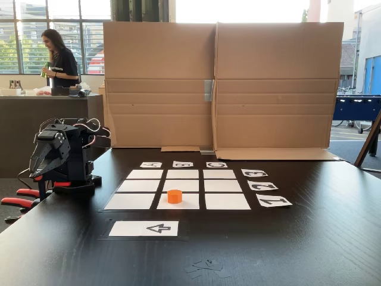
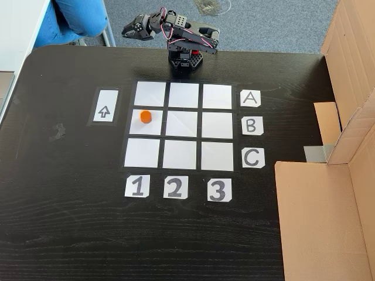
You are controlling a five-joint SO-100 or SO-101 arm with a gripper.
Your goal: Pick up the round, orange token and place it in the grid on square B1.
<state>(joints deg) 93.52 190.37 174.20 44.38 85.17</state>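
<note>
We see a dark wooden table with a small black robot arm (image 2: pixel 186 47) folded up at its edge, and a three-by-three grid (image 2: pixel 183 124) of white paper squares laid out in front of it. White cards mark the grid's sides: the letters A, B and C along one edge and the numbers 1, 2 and 3 along another. A separate white card printed with a black arrow (image 2: pixel 104 112) lies just beside the grid.

The round, orange token (image 2: pixel 146 116) sits upright on square B1 (image 2: pixel 153 127), the middle cell of the row nearest the arrow card. In the view from above it rests near that cell's middle; in the low view from the table's end it stands near the middle of the cell (image 1: pixel 178 203), within its borders. Nothing touches it.

The gripper (image 2: pixel 130 29) is drawn back beyond the table's edge, well apart from the token and holding nothing. Its fingers are pressed together; it is small and dark against its surroundings.

As we judge it, the placing is done: the token is in the named square and the arm is parked, so nothing appears left to do.

Cardboard walls (image 1: pixel 220 83) stand behind the table, and a person (image 1: pixel 59 59) stands in the background.
</note>
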